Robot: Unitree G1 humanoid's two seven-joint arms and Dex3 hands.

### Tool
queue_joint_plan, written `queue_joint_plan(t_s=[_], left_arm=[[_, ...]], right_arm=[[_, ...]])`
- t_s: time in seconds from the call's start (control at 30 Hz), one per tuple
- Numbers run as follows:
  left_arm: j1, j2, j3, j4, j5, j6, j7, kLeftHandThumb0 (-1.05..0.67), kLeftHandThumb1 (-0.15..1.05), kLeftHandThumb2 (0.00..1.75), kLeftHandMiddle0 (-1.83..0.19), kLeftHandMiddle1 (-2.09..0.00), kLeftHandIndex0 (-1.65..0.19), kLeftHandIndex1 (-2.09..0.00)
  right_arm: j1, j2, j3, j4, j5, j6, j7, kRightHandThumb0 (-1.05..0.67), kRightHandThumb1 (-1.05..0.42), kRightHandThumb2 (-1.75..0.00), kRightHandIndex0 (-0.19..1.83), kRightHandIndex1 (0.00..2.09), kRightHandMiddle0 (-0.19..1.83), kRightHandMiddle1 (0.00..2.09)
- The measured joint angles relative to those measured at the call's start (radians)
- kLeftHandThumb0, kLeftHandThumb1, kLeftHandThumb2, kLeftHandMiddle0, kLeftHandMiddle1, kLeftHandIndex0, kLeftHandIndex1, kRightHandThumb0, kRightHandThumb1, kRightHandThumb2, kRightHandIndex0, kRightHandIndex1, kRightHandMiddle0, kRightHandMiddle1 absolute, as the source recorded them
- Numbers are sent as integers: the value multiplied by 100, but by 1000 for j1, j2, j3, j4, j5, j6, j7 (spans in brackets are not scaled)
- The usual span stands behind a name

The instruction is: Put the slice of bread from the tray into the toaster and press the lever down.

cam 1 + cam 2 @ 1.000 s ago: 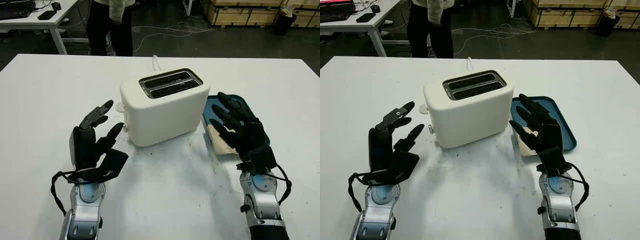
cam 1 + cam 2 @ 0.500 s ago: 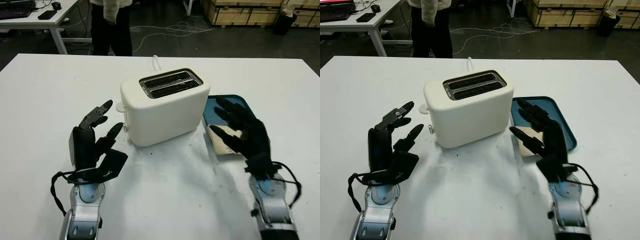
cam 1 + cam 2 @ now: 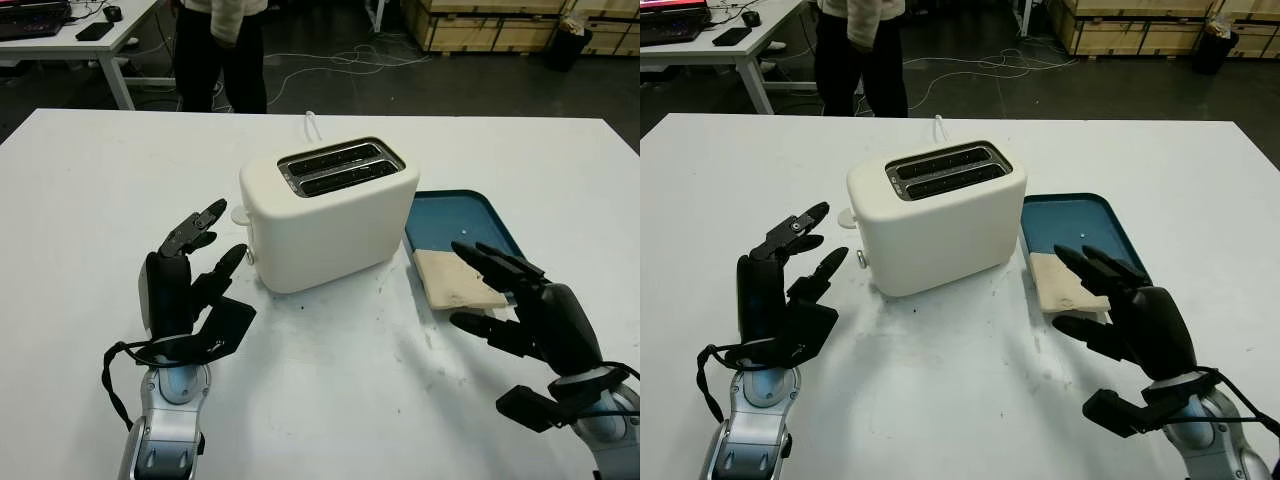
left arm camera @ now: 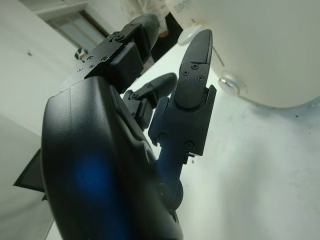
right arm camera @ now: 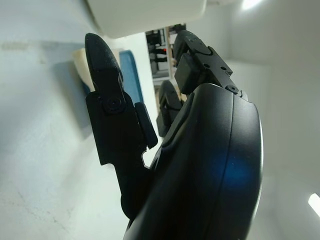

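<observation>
A cream two-slot toaster (image 3: 330, 214) stands mid-table, its slots empty and its lever knob (image 3: 241, 214) on the left end. A pale slice of bread (image 3: 456, 278) lies at the near end of the blue tray (image 3: 460, 214), right of the toaster. My right hand (image 3: 520, 310) is open, hovering just in front of the bread with its fingertips over the slice's near edge. Left of the toaster, my left hand (image 3: 195, 265) is open and held upright, fingertips close to the lever end.
The white table (image 3: 100, 180) has free room on all sides of the toaster but the right, where the tray sits close. A person (image 3: 222, 45) stands beyond the far edge. Behind are a desk (image 3: 70, 35), floor cables and wooden pallets (image 3: 490, 20).
My right hand has pulled back toward me and to the right, off the tray, uncovering the bread. The left hand has not moved.
</observation>
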Motion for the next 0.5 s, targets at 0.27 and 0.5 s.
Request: queue_joint_plan(t_s=[0.27, 0.5], left_arm=[[-16, 6, 2, 10, -5, 0, -3, -37, 92, 13, -45, -93, -76, -4], [-20, 10, 3, 10, -7, 0, -3, -37, 92, 13, -44, -95, -76, -4]], right_arm=[[-44, -8, 83, 92, -150, 31, -99, -57, -81, 0, 33, 2, 37, 2], [-128, -10, 182, 261, -240, 68, -251, -53, -82, -1, 33, 0, 37, 1]])
